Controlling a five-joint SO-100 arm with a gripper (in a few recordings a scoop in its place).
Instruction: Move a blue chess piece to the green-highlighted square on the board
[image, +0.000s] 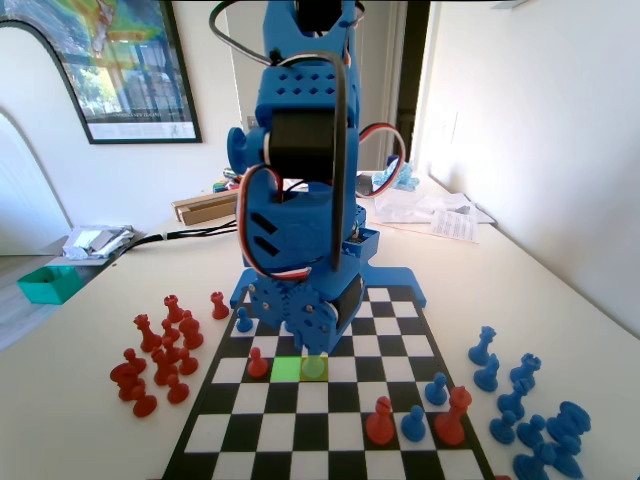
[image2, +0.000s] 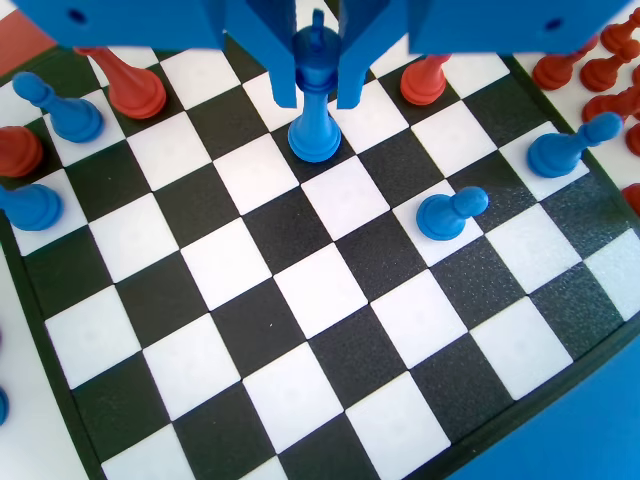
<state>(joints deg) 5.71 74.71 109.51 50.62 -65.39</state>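
Observation:
In the wrist view the blue chess piece (image2: 315, 125) stands upright on a dark square. My gripper (image2: 317, 98) hangs over it with its two jaws pressed against either side of the piece's head. In the fixed view the blue arm bends low over the board (image: 330, 440). There my gripper (image: 312, 345) sits just above the olive-tinted square (image: 315, 369), where the piece's base shows faintly. The green-highlighted square (image: 287, 368) lies directly left of that square and is bare. A red pawn (image: 258, 362) stands on the square to its left.
On the board, a blue pawn (image2: 450, 213) and another blue piece (image2: 565, 150) stand right of my gripper, with red pieces (image2: 130, 85) (image2: 425, 80) beside them. Captured red pieces (image: 160, 350) cluster off the board's left, blue ones (image: 530, 410) off its right.

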